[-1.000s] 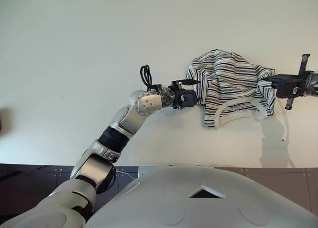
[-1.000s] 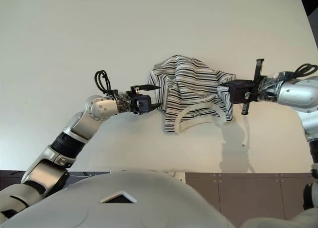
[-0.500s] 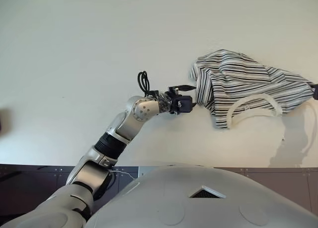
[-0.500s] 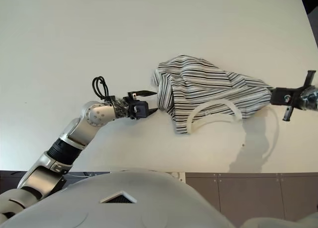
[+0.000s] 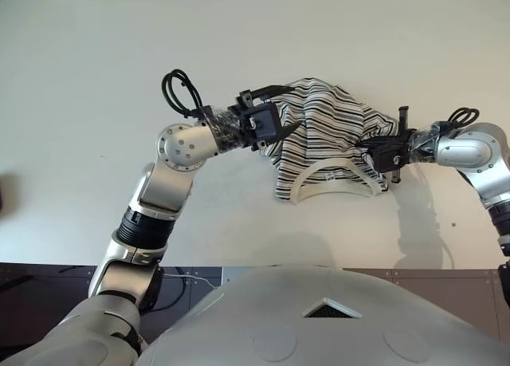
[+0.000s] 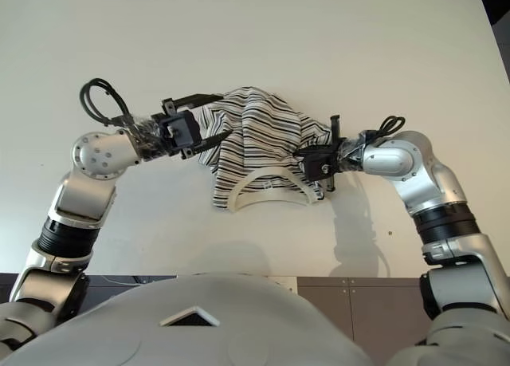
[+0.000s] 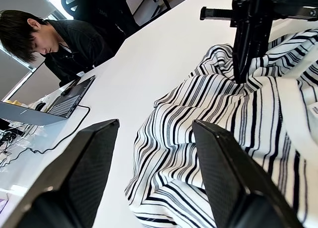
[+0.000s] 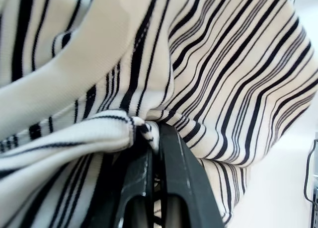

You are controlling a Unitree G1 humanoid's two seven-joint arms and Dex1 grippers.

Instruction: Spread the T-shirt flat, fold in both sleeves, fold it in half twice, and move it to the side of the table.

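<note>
The striped T-shirt point(image 5: 331, 127) sits in a crumpled heap on the white tabletop point(image 5: 111, 55), a little right of the middle and between the two arms. It is not spread flat: the fabric humps up in folds. Its white ribbed neckline point(image 5: 328, 175) loops out along the near side of the bundle.

The left gripper point(image 5: 288, 104) is at the shirt's left edge with its two fingers spread wide, one toward the far side and one toward the near side. The wrist view shows both dark fingers point(image 7: 84, 178) apart, with rumpled striped cloth lying in the space ahead of them; neither finger is pressed onto the fabric.

The right gripper point(image 5: 382, 147) is at the shirt's right edge, opposite the left one, pointing left into the cloth. Its fingers point(image 8: 174, 178) are pressed together on a fold near the neckline, so a small pinch of striped fabric is caught between them and the cloth drapes away from that point.

The two grippers are near each other, with the bunched shirt filling the space between.
</note>
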